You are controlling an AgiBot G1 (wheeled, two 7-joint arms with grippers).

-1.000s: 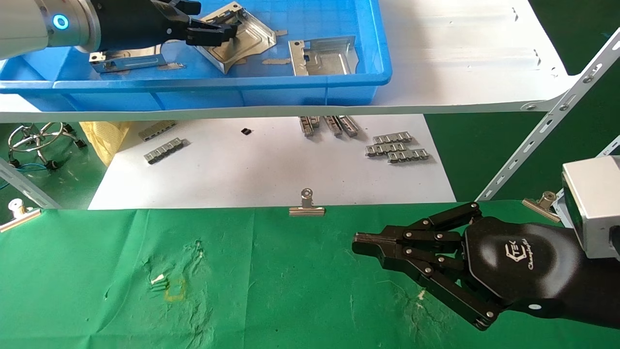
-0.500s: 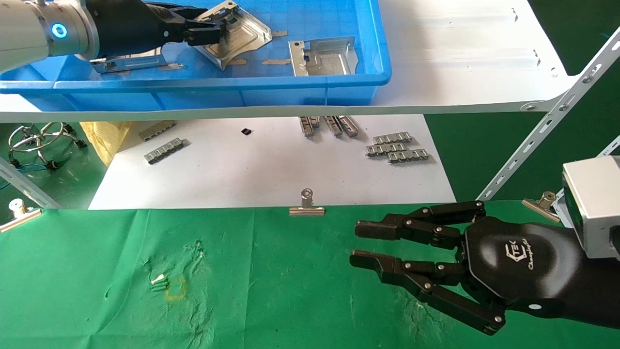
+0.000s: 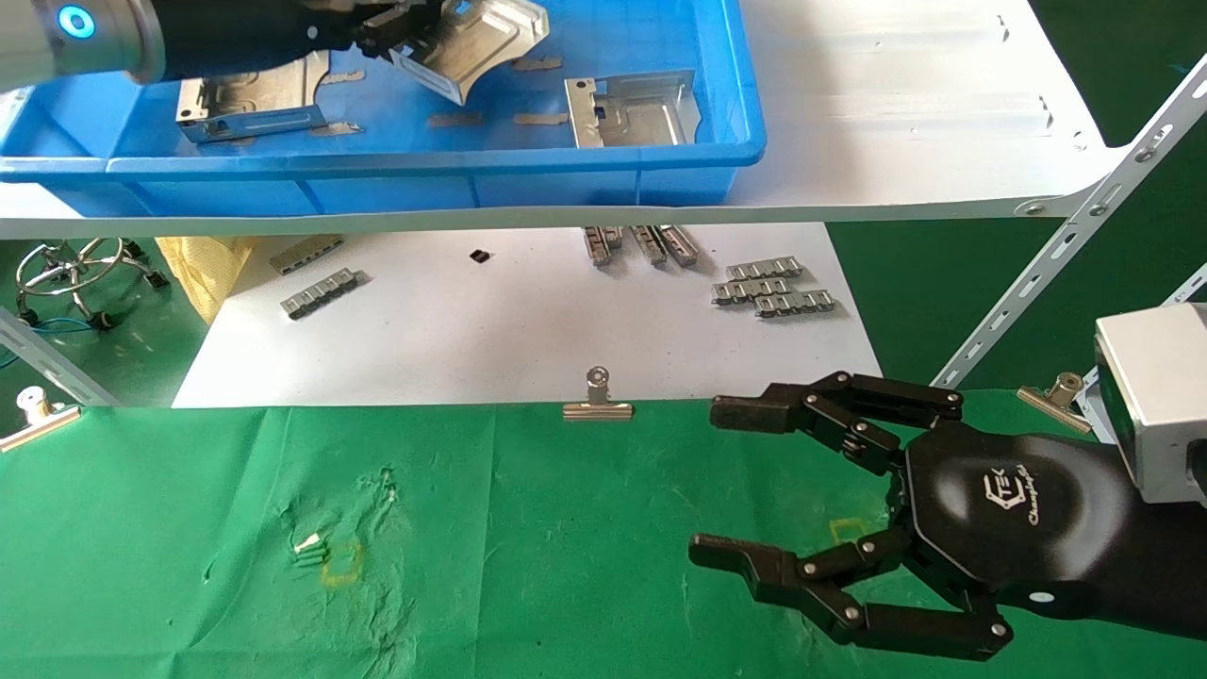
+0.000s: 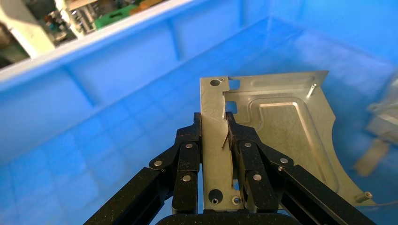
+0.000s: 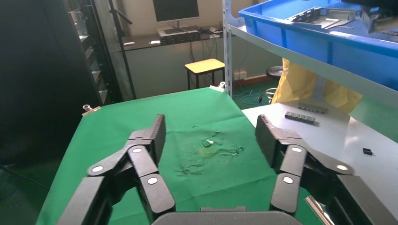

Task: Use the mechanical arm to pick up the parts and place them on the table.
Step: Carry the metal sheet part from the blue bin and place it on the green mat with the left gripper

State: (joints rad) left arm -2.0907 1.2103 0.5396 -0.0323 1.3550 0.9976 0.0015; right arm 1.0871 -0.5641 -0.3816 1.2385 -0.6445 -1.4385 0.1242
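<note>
My left gripper [image 3: 401, 28] [image 4: 213, 123] is over the blue tray [image 3: 377, 166] on the upper shelf. It is shut on the folded edge of a silver-grey sheet-metal part [image 3: 486, 38] [image 4: 281, 131], which hangs tilted above the tray floor. Two more parts [image 3: 253, 99] [image 3: 630, 111] lie flat in the tray. My right gripper [image 3: 719, 481] [image 5: 211, 131] hovers high over the right side of the green-clothed table [image 3: 519, 547] [image 5: 187, 117]. It is wide open, and nothing lies between its fingers.
A white shelf board [image 3: 896, 104] carries the tray, with a slanted metal brace [image 3: 1066, 245] on its right. Below, a white sheet holds grey connector strips [image 3: 773, 286]. Binder clips [image 3: 597, 401] pin the cloth's far edge. A yellow square mark [image 3: 341, 563] sits on the left of the cloth.
My left gripper has lifted the held part off the tray floor. My right gripper has gone from nearly shut to wide open, staying in place.
</note>
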